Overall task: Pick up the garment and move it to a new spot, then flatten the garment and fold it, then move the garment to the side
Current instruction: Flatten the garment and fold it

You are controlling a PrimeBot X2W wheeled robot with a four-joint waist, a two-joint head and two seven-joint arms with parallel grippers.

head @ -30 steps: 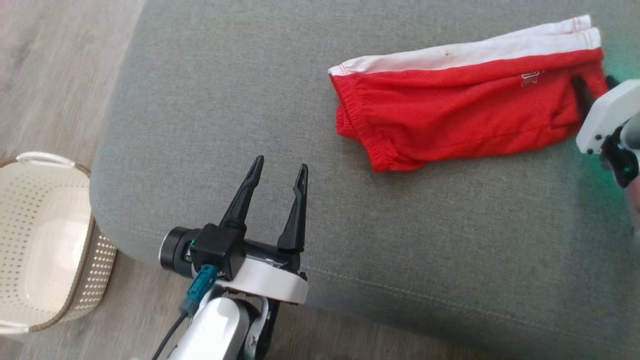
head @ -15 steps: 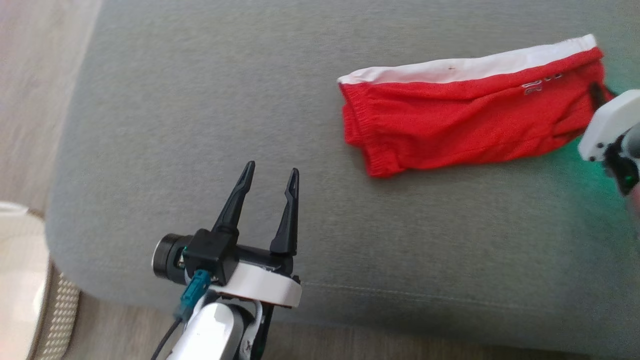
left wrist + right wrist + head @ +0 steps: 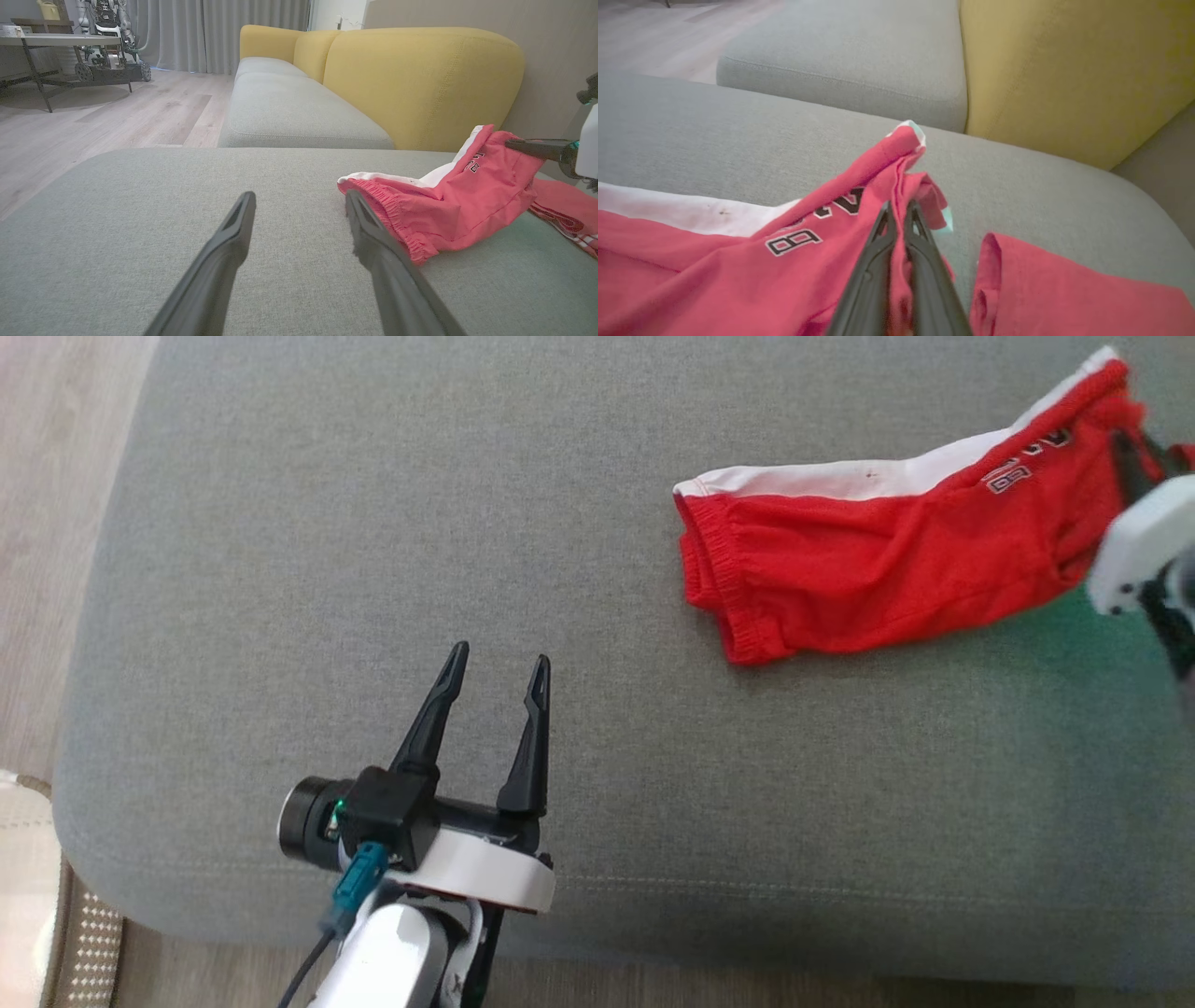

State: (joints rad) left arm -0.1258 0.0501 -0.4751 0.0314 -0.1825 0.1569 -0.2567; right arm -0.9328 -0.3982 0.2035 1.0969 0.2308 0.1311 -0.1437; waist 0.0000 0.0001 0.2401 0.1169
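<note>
The garment (image 3: 868, 560) is a pair of red shorts with a white band, lying on the grey cushion (image 3: 373, 523) at the upper right. My right gripper (image 3: 1125, 453) is shut on its right end, which is raised off the cushion while the left end rests. In the right wrist view the right gripper (image 3: 900, 207) pinches a fold of the garment (image 3: 738, 261) near its printed lettering. My left gripper (image 3: 495, 663) stands open over the cushion's front, well left of the garment. From the left wrist, the left gripper (image 3: 299, 196) is apart from the garment (image 3: 444, 210).
More red cloth (image 3: 1064, 298) lies right of the pinched fold; I cannot tell whether it joins the garment. A yellow backrest (image 3: 420, 79) stands behind the cushion. A pale perforated basket (image 3: 56, 933) sits on the wooden floor (image 3: 56, 476) at the lower left.
My right gripper has shut on the garment's right end and lifted it up and back. The camera has shifted right, so the basket slid mostly out of the picture. The left gripper stays open.
</note>
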